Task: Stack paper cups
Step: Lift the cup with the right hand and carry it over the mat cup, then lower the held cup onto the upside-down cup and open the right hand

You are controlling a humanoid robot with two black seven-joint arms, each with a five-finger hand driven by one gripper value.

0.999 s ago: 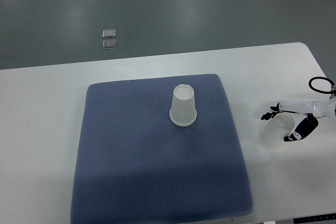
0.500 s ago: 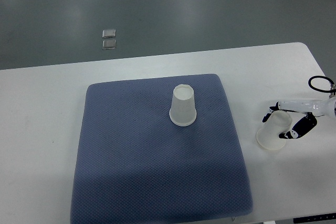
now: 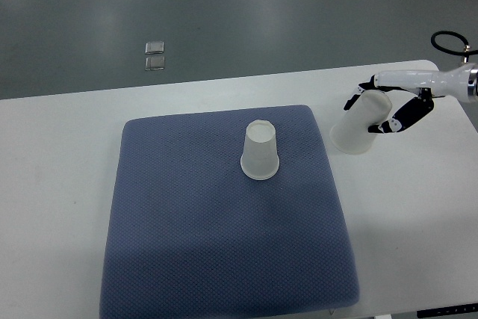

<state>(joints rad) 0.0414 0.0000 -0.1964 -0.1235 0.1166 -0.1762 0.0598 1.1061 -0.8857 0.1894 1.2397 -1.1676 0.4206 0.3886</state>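
You have the right hand [image 3: 388, 110] coming in from the right edge of the picture, its fingers [image 3: 403, 116] wrapped around a translucent paper cup [image 3: 360, 123]. The cup is tilted, mouth down and toward the left, base up inside the grip. It sits over the white table [image 3: 60, 184] near the far right corner, just off the right edge of the blue mat [image 3: 224, 244]. You cannot quite tell from this steep angle whether the cup's rim is clear of the table or grazing it; it looks lifted.

The second paper cup [image 3: 261, 151] stands upside down on the mat, in the far half and a little right of the mat's middle. It is upright and apart from the held cup, with the mat's far right corner lying between them.

Around the standing cup you have bare mat on every side: a broad stretch toward the near edge and the left edge, a narrower band toward the far edge. The table shows open strips to the left of the mat and to its right. Beyond the table's far edge is grey floor, with two small clear squares [image 3: 155, 55] lying on it. A black cable loop [image 3: 448, 39] shows at the wrist by the right edge of the picture.
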